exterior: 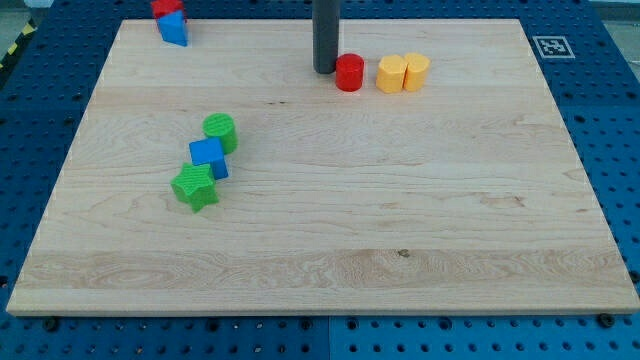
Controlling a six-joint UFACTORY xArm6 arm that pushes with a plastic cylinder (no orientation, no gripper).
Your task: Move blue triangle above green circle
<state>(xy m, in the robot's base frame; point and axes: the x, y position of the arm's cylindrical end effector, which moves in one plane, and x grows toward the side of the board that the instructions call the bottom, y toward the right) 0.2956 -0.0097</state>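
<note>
The blue triangle (174, 28) sits at the upper left of the frame, touching a red block (165, 7) behind it. The green circle (220, 132) lies centre-left, against a blue cube (208, 157). My tip (325, 69), a bare rod holding nothing, stands top centre beside the red cylinder (349, 73). The triangle looks light, rigid and likely to rotate; push squarely on a flat face.

I see the blue triangle (174, 27) at the worktop's top-left edge, touching a red block; green circle (220, 132) lies mid-left, well apart
</note>
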